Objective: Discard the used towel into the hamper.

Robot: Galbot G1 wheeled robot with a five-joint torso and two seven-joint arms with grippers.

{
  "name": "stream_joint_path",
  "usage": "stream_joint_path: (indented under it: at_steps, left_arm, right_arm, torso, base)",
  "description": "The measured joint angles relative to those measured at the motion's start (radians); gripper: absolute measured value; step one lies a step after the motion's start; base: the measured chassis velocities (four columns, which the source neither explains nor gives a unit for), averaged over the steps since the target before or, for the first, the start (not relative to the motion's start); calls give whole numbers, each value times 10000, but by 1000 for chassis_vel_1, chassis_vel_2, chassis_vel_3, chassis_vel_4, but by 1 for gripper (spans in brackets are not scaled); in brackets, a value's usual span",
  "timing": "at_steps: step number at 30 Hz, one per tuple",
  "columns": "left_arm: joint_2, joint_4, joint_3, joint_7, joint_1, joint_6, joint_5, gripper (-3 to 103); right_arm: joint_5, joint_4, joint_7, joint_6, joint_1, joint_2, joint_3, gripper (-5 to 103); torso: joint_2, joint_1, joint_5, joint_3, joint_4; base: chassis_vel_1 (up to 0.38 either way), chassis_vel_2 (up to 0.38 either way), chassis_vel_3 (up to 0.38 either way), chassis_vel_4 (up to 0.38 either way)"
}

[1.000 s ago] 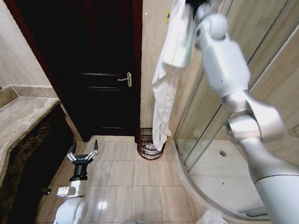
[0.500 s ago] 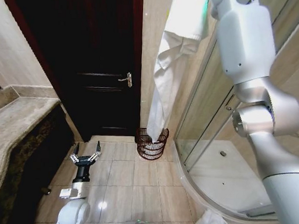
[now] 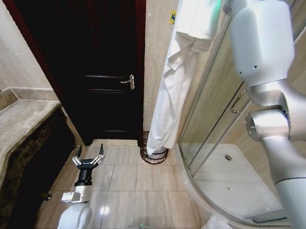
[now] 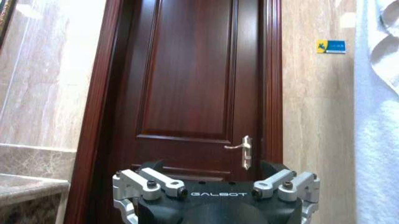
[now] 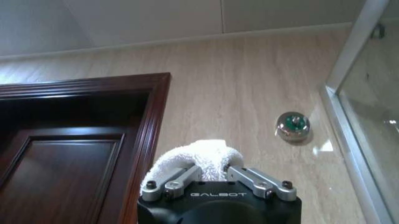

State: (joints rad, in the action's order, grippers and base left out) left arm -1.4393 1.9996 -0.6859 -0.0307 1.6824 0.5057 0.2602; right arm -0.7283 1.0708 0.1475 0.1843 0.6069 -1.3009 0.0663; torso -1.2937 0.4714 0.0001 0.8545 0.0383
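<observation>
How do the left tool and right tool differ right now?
The left tool hangs low over the beige floor tiles, near the dark wooden door; the right tool is raised high by the beige wall. The left tool is open and empty; the right tool is shut on the long white terry towel, which dangles over the dark reddish-brown wire hamper. Both are black-bodied with silver fingers.

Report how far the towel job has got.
Done: the right gripper has the white towel pinched between its fingers and raised high. In hand: the towel hangs down with its bottom end at the hamper by the door; whether it is inside the rim is unclear. Left: release it into the hamper. The left gripper hangs open, low over the floor.
</observation>
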Motion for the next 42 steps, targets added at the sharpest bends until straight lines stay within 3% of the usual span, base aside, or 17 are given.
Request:
stream_joint_path:
  at_steps: [42]
  left_arm:
    - [-209, 14, -19, -21, 50, 95, -83, 100]
  right_arm:
    - [57, -209, -138, -34, -416, -316, 158, 4]
  torso:
    - [-1, -2, -4, -1, 2]
  base:
    - [-25, 25, 24, -25]
